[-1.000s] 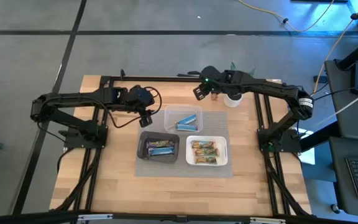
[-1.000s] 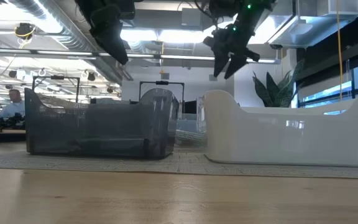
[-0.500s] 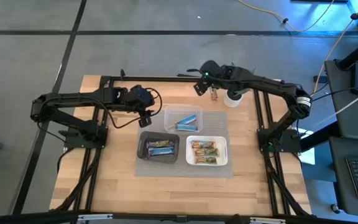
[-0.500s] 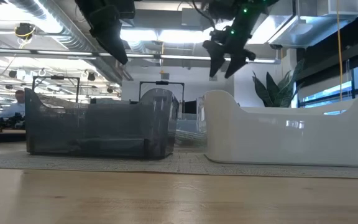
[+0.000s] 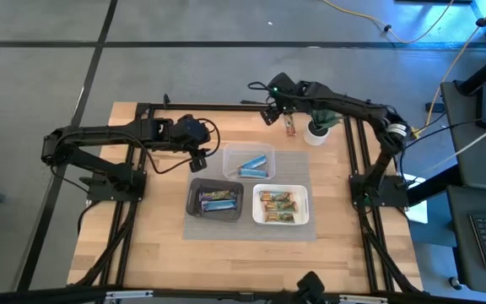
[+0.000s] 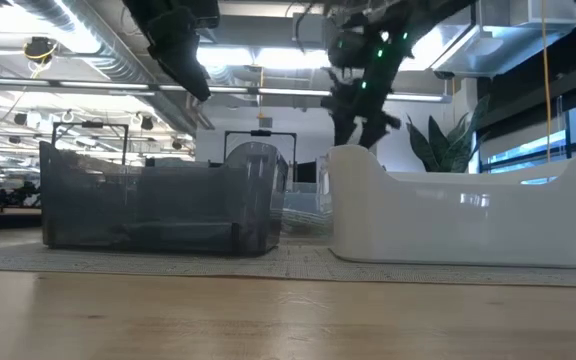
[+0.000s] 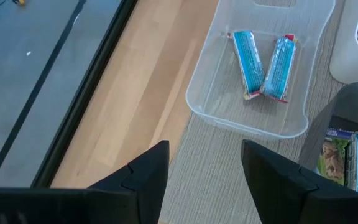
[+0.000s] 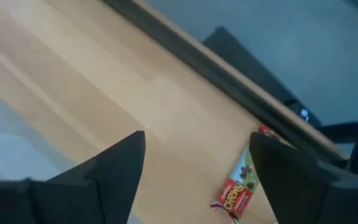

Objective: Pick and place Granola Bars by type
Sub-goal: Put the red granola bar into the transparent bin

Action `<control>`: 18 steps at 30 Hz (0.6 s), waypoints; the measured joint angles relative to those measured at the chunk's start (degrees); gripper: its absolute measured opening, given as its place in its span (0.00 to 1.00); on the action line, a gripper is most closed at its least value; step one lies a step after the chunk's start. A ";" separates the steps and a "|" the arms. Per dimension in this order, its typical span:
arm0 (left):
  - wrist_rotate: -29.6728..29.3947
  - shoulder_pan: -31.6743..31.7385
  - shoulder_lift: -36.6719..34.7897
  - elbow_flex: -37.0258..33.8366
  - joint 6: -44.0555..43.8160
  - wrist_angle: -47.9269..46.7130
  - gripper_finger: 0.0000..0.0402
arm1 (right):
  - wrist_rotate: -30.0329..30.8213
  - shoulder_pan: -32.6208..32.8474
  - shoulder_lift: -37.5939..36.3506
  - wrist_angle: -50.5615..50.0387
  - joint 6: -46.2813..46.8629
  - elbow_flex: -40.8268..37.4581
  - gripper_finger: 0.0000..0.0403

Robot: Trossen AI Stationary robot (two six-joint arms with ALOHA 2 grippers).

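At the left of the table (image 5: pixel 159 228), the left gripper (image 5: pixel 199 160) hangs above the wood just left of the clear tray (image 5: pixel 226 150). Its fingers (image 7: pixel 148 168) stand moderately apart with nothing between them. In the left wrist view the clear tray holds two bright blue Granola Bars (image 7: pixel 265 57) that lean together in a V.

Nearer than the clear tray, on the grey mat (image 5: pixel 251 230), sits the black tray (image 5: pixel 194 198) with silvery-blue bars (image 5: pixel 218 201) inside. To its right, the white tray (image 5: pixel 304 204) holds green and orange bars (image 5: pixel 278 206) laid side by side.

At the far edge of the table, the right gripper (image 5: pixel 270 110) hovers above the wood with its fingers (image 8: pixel 114 168) spread wide and empty. One loose bar (image 5: pixel 290 127) in a green, brown and orange wrapper lies on the bare wood just right of this gripper, far of the clear tray and outside all three trays. The right wrist view shows the same bar flat on the table, close to the dark frame rail (image 8: pixel 229 74).

A small potted plant (image 5: pixel 317 128) stands just right of the loose bar.
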 joint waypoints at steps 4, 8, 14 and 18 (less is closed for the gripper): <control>0.01 0.00 0.00 0.00 0.00 0.08 0.48 | -1.34 -2.66 2.70 -0.27 2.83 0.02 0.71; 0.02 0.00 0.00 0.00 0.00 0.08 0.48 | -3.17 -4.87 5.54 -1.35 3.11 0.00 0.71; 0.02 0.00 0.00 0.00 0.01 0.06 0.48 | -3.14 -6.94 9.36 -1.52 2.93 0.00 0.71; 0.02 0.00 0.00 0.00 0.02 0.06 0.48 | -3.14 -7.88 11.37 -1.56 2.63 0.00 0.71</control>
